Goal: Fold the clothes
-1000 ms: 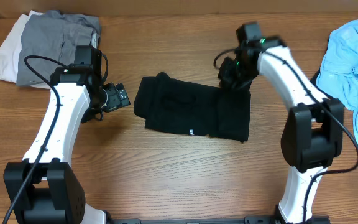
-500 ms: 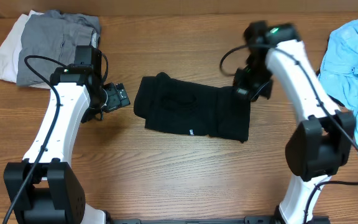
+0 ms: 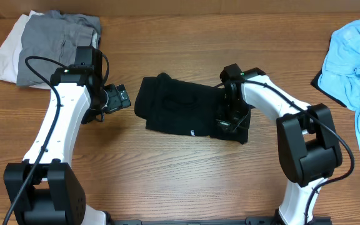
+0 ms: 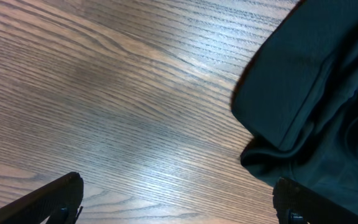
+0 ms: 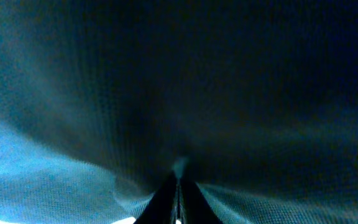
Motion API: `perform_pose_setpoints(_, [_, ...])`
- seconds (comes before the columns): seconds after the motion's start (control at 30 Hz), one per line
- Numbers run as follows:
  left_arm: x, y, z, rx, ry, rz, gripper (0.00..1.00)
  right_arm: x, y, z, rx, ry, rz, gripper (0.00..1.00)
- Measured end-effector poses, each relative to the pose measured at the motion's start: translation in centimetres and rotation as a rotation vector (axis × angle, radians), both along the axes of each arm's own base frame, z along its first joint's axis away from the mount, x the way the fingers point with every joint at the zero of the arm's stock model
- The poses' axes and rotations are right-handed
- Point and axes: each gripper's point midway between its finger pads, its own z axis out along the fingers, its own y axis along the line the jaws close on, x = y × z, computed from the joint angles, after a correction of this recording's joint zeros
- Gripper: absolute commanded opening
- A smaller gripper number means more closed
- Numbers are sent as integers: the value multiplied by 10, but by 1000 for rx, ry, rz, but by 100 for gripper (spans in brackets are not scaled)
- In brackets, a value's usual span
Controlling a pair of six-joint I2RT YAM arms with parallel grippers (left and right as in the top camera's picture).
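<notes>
A black shirt (image 3: 186,112) lies folded into a rough rectangle in the middle of the wooden table, a small white logo near its front edge. My left gripper (image 3: 120,98) hovers just left of the shirt, open; in the left wrist view it (image 4: 179,196) spans bare wood, with the shirt's edge (image 4: 316,93) at the right. My right gripper (image 3: 225,122) is down on the shirt's right part. In the right wrist view it (image 5: 178,186) is shut, tips pressed into dark fabric (image 5: 197,74) that fills the frame.
A grey garment (image 3: 58,44) lies on top of a white one (image 3: 5,53) at the back left corner. A crumpled light blue garment (image 3: 355,62) lies along the right edge of the table.
The right arm moved from above the shirt's far right corner toward the near side and came down onto the shirt's right part. The left arm has not moved.
</notes>
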Motion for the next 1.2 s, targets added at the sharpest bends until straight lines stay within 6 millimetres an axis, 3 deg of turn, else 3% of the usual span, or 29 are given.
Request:
perform_pose_setpoints(0.23, [0, 0, 0, 0, 0, 0, 100, -15, 17, 7, 23, 53, 1, 5])
perform_pose_setpoints(0.37, [0, 0, 0, 0, 0, 0, 100, -18, -1, 30, -86, 90, -5, 20])
perform_pose_setpoints(0.6, [0, 0, 0, 0, -2, -23, 100, 16, -43, 75, -181, -8, -75, 22])
perform_pose_setpoints(0.63, [2, -1, 0, 1, -9, -37, 100, 17, -48, 77, -186, -11, -81, 40])
perform_pose_setpoints(0.67, [4, -1, 1, 1, -20, -54, 100, 17, -53, 78, -193, -10, -85, 75])
perform_pose_setpoints(0.7, [7, -2, 1, 2, -33, -72, 100, 17, -57, 78, -199, -6, -86, 100])
perform_pose_setpoints(0.83, [14, -6, -11, -21, -27, -150, 100, 10, -69, 80, -202, 29, -71, 100])
perform_pose_setpoints(1.0, [30, -10, -52, -129, 2, -233, 100, 5, -96, 89, -186, 59, -99, 100])
perform_pose_setpoints(1.2, [51, -14, -86, -195, -32, -301, 100, 1, -127, 138, -105, -67, -164, 100])
